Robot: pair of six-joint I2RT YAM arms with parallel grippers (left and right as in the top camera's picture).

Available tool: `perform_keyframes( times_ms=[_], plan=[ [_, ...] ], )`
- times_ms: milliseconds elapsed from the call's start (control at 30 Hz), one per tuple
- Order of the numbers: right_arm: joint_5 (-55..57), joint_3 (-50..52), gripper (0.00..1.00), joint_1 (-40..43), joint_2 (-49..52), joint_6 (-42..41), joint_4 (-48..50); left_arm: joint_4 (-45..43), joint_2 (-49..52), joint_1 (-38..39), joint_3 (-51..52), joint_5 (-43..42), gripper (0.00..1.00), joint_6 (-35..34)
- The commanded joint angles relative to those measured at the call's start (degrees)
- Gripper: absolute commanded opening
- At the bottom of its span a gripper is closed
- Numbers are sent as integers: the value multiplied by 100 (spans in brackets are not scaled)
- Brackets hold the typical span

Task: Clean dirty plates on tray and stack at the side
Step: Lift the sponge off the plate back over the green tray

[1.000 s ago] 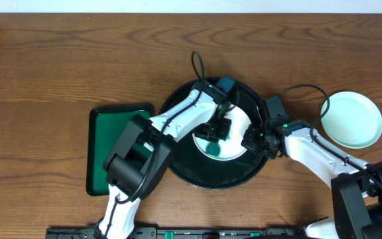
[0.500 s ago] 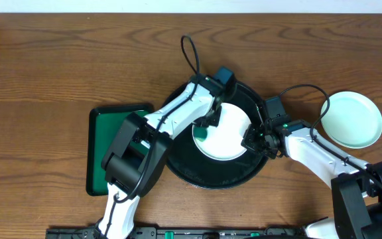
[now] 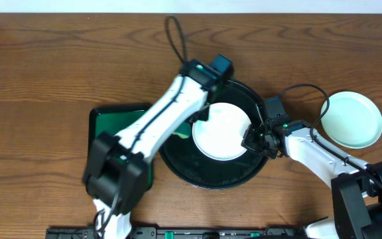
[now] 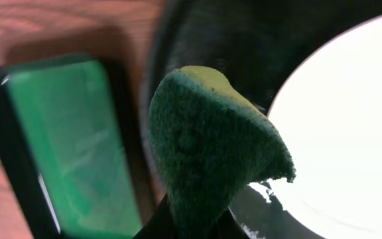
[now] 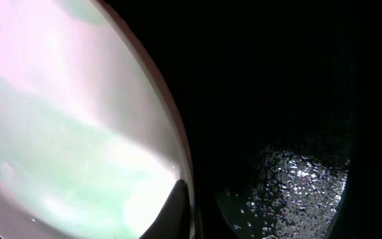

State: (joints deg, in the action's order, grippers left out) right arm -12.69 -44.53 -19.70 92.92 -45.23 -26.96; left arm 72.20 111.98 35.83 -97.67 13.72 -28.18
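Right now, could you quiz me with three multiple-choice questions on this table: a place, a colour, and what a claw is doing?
1. Where is the mint plate relative to the black tray? A on it; B on the table to its right; C under it.
2. The plate on the tray is: A white; B red; C yellow.
3. The left claw is: A open, empty; B shut on a sponge; C holding a cup.
Answers: B, it sits on bare wood; A, overhead it shows white; B, the wrist view shows the sponge pinched.

Glossy plate (image 3: 221,131), rough sponge (image 4: 204,146), grained wooden table (image 3: 58,66).
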Motion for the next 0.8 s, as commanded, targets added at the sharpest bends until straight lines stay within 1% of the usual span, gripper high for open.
perform_keyframes(
  times_ms=[0,100,233,433,467,567,667,767],
  plan=[
    [422,177,2,85,59,343,-179,212,-448,-461,-122,151,7,-498],
    [424,177,2,85,-55,557,-184,232,-634,-942,-79,-238,7,-442],
    [422,177,2,85,-297,828,-186,208,-645,-1705,50,-962,7,-251],
    [372,173,2,85,-798,1692,-267,-330,-645,-2846,881,-2166,7,37],
    [352,170,1,85,-973,1875,-308,-522,-645,-3108,1226,-2337,7,262],
    [317,166,2,-33,-1316,2271,-328,-632,-645,-3274,1611,-2332,7,688],
    [415,166,2,-310,-1628,2544,-319,-632,-645,-3281,1698,-2337,7,717],
    [761,160,2,-643,-1858,2562,-358,-634,-656,-3265,1698,-2337,7,715]
  ],
)
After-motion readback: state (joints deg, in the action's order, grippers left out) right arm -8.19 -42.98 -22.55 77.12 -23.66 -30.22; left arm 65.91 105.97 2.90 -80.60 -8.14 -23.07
